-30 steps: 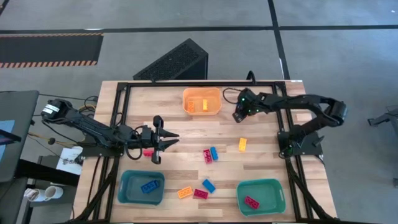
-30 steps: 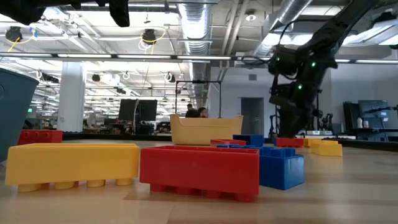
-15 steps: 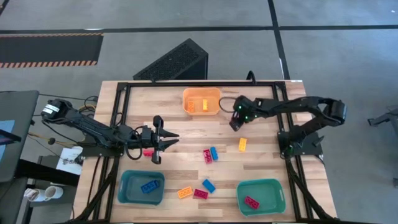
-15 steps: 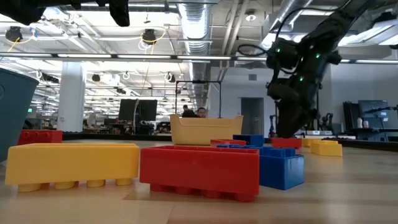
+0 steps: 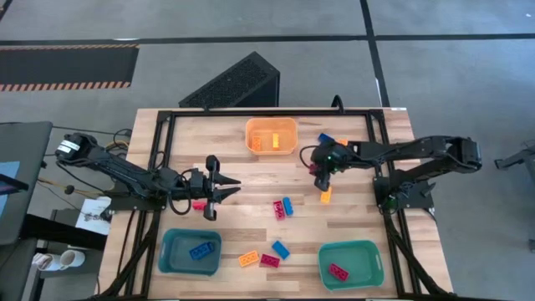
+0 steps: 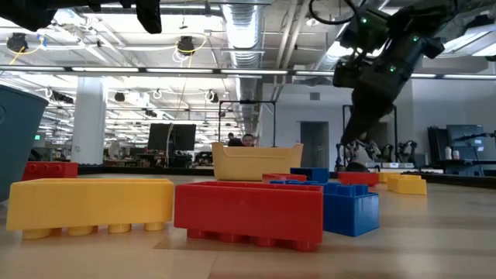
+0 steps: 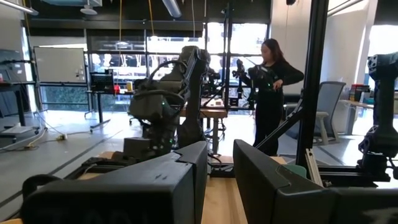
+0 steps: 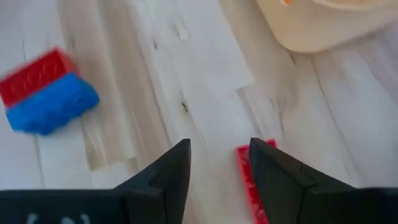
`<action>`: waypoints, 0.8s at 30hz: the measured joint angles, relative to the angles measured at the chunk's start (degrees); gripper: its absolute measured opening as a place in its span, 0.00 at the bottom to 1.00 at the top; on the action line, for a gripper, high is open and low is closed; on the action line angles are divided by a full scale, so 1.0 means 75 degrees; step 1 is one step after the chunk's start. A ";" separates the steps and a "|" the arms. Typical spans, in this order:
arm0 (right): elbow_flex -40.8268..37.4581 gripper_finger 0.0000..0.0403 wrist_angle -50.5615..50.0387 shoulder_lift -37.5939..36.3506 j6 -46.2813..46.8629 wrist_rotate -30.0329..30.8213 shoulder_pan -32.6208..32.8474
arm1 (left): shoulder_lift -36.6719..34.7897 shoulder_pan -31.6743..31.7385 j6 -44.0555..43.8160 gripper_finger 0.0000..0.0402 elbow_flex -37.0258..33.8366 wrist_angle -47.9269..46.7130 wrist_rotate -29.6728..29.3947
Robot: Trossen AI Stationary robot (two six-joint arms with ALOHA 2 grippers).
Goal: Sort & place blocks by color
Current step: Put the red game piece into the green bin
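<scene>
— Looking at the right gripper [image 5: 323, 177] first: how do its jaws stand?

— Spread apart, with nothing between them. In the right wrist view a red block [image 8: 250, 182] lies on the bare wood just beside one finger [image 8: 283, 180]. A second ago this gripper hung near the orange bin [image 5: 271, 136]; it has since swung toward the middle of the tabletop [image 5: 351, 217] and now sits just above the yellow-orange block [image 5: 326, 196].

— Anything uncovered by that move?

— Yes, a blue block [image 5: 325, 140] shows beside the orange bin where the arm had been.

— And the left gripper [image 5: 219, 191]?

— Unmoved at the left side, jaws parted a little with nothing visible between them, a red block [image 5: 199, 204] just beside it.

— The other blocks?

— A red and blue pair [image 5: 282, 207] lies mid-table. Three more [image 5: 266, 256] sit between the two teal bins; the left teal bin [image 5: 171, 261] holds a blue one, the right teal bin [image 5: 372, 269] a red one.
</scene>
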 joint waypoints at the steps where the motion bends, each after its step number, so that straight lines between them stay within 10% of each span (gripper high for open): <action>1: 0.0002 0.46 0.0006 0.0031 -0.0196 0.0009 0.0006 | 0.0000 0.0000 -0.0008 0.16 0.0000 0.0000 -0.0001; 8: 0.0012 0.47 -0.0155 0.0462 -0.0204 0.0757 -0.0143 | 0.0000 0.0000 -0.0011 0.16 -0.0003 -0.0008 0.0017; 24: 0.0044 0.93 -0.0350 0.2137 -0.0250 0.0402 -0.0737 | 0.0000 0.0000 -0.0016 0.16 -0.0003 -0.0099 0.0023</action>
